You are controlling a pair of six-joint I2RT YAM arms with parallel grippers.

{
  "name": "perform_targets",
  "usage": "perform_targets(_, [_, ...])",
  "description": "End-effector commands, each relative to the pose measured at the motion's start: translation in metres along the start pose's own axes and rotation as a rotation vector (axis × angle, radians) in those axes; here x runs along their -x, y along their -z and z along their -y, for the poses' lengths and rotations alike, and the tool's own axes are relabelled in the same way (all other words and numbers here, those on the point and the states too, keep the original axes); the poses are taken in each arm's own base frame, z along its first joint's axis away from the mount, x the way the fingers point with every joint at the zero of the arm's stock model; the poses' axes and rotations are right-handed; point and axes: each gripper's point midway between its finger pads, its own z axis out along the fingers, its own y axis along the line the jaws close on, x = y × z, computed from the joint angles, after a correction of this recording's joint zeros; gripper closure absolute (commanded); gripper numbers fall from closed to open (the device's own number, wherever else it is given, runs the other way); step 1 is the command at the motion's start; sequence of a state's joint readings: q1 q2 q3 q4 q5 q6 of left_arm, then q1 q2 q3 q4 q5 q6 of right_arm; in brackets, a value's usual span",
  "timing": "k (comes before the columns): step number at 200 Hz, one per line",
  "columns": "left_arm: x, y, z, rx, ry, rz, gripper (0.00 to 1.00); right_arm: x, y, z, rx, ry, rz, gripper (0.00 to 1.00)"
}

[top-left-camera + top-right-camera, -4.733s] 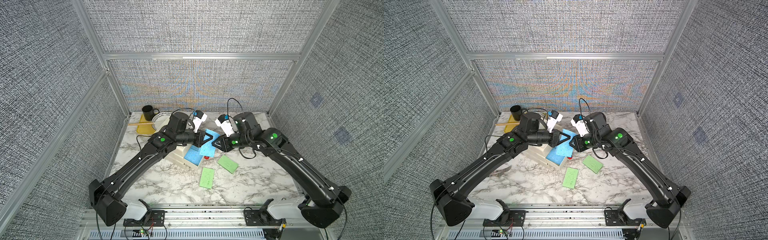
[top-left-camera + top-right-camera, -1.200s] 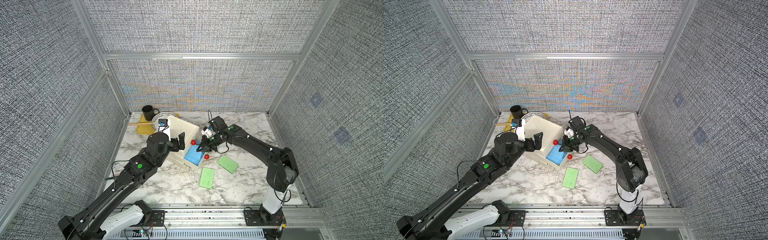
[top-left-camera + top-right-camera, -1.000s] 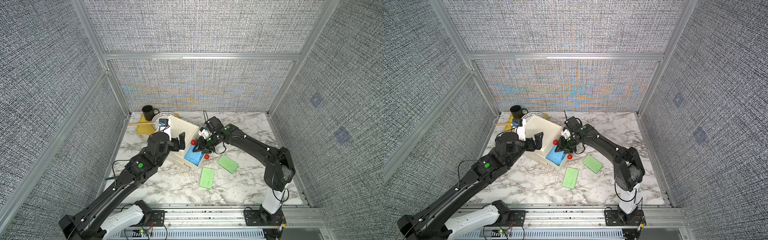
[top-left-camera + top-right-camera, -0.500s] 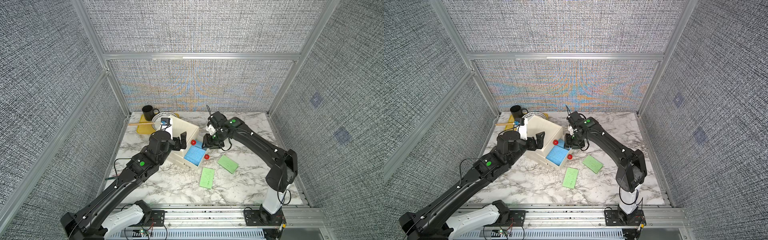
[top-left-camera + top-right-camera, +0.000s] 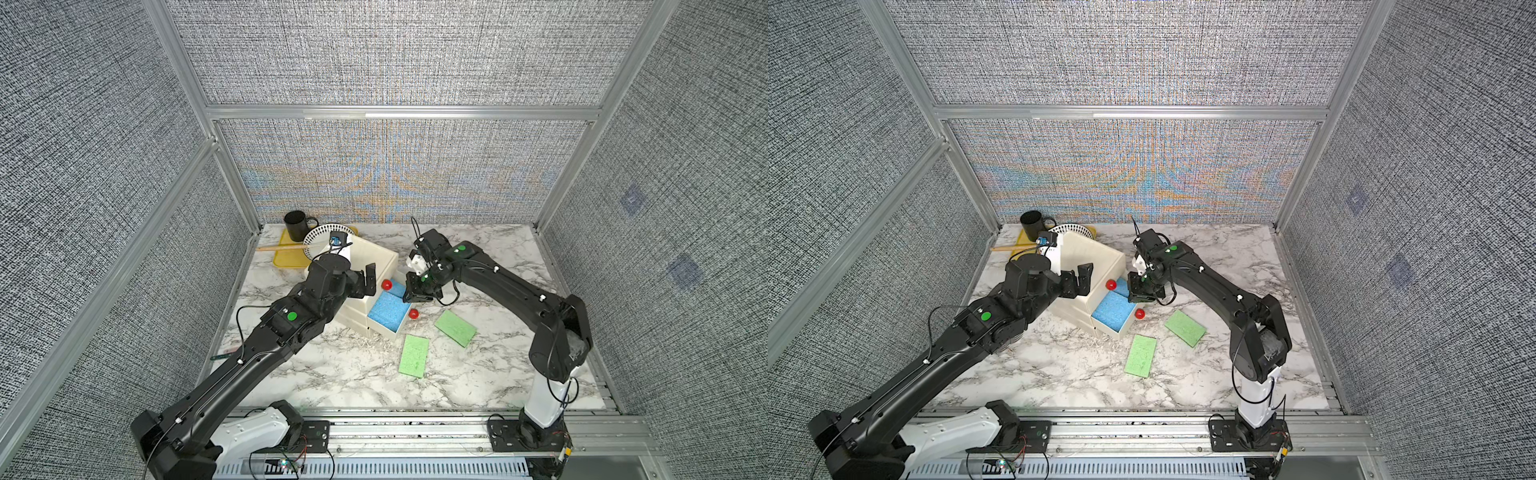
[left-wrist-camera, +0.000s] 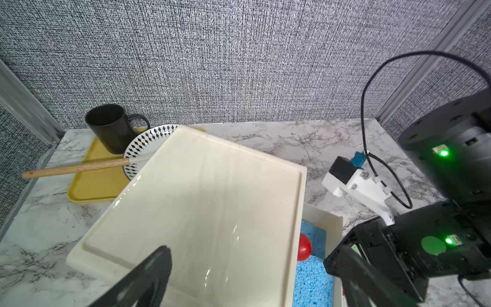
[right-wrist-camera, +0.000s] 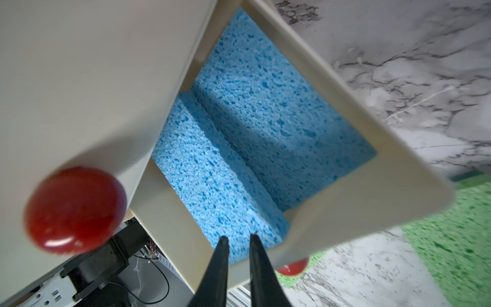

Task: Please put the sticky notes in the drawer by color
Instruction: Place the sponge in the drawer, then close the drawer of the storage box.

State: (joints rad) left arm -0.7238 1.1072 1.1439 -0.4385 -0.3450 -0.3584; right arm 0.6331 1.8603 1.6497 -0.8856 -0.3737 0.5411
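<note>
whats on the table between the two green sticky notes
Nothing: in both top views only bare marble table shows between the near green sticky note and the far green sticky note; they lie apart, not touching.

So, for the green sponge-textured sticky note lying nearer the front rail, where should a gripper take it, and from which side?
Judging by its pose, from straight above: the green sponge-textured sticky note lies flat on the marble table, clear of its green neighbour. Pinch across the narrow width, on the two long edges.
</note>
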Motion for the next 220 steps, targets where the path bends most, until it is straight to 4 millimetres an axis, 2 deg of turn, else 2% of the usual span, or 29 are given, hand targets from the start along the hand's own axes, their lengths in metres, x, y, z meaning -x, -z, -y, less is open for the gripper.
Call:
perform_targets(1, [-0.006, -0.003, -0.003, 0.022, -0.009, -0.035, 0.00, 0.002, -0.005, -0.009, 0.034, 0.004, 0.003, 0.83])
perform_targets(14, [-0.006, -0.004, -0.002, 0.020, -0.004, -0.039, 0.00, 0.002, -0.004, -0.012, 0.036, 0.006, 0.008, 0.83])
perform_targets(27, [-0.006, -0.004, -0.002, 0.021, -0.005, -0.042, 0.00, 0.005, 0.005, -0.013, 0.029, 0.005, 0.045, 0.83])
perform_targets(55, [-0.008, -0.007, -0.006, 0.043, -0.027, -0.093, 0.00, 0.018, 0.049, -0.014, 0.019, -0.006, 0.217, 0.82])
perform_targets(80, [-0.014, -0.019, -0.017, 0.097, -0.037, -0.189, 0.00, 0.019, 0.088, 0.007, -0.001, -0.067, 0.366, 0.82])
perform_targets(95, [-0.014, -0.025, -0.024, 0.125, -0.029, -0.226, 0.00, 0.013, 0.095, 0.029, -0.006, -0.105, 0.410, 0.82])
perform_targets(125, [-0.018, -0.042, -0.029, 0.126, 0.003, -0.304, 0.00, -0.003, 0.075, 0.073, 0.003, -0.202, 0.384, 0.82])
perform_targets(147, [-0.024, -0.051, -0.029, 0.125, 0.016, -0.344, 0.01, -0.007, 0.053, 0.081, 0.056, -0.228, 0.344, 0.82])
perform_targets(176, [-0.035, -0.058, -0.027, 0.119, 0.038, -0.381, 0.02, 0.001, 0.027, 0.071, 0.148, -0.231, 0.297, 0.82])
perform_targets(220, [-0.050, -0.061, -0.027, 0.113, 0.062, -0.423, 0.03, 0.021, -0.004, 0.030, 0.239, -0.173, 0.240, 0.83])
